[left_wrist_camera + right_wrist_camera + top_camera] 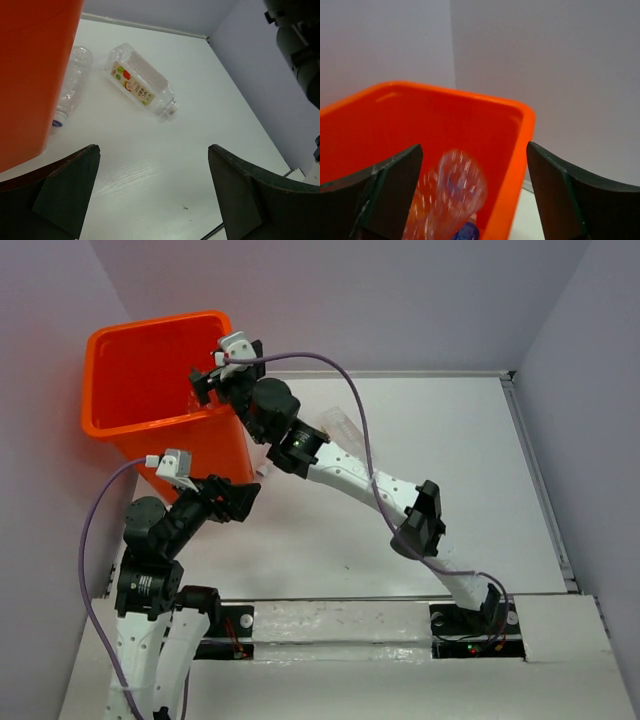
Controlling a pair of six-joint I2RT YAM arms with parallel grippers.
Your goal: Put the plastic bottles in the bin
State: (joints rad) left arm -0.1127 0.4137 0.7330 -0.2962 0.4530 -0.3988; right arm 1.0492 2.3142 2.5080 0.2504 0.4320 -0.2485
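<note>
From above, the orange bin (pixel 120 370) stood at the table's (pixel 450 470) ten o'clock corner. The right gripper (pixel 215 375) was at its three o'clock rim and the left gripper (pixel 240 502) was low beside its five o'clock corner.

The right wrist camera saw inside the bin. There a blurred bottle (pixel 452 192), clear with blue at its lower end, lay between that gripper's widely spread fingers (pixel 395 175), touching neither.

Only the left wrist camera showed two bottles lying whole on the table at twelve o'clock, ahead of its own spread, unloaded fingers (pixel 70 180). One was a bare bottle (pixel 72 85) just beside the bin wall. The other was a labelled bottle (pixel 142 82) with a cream label carrying green and red marks, its writing too small to read.
</note>
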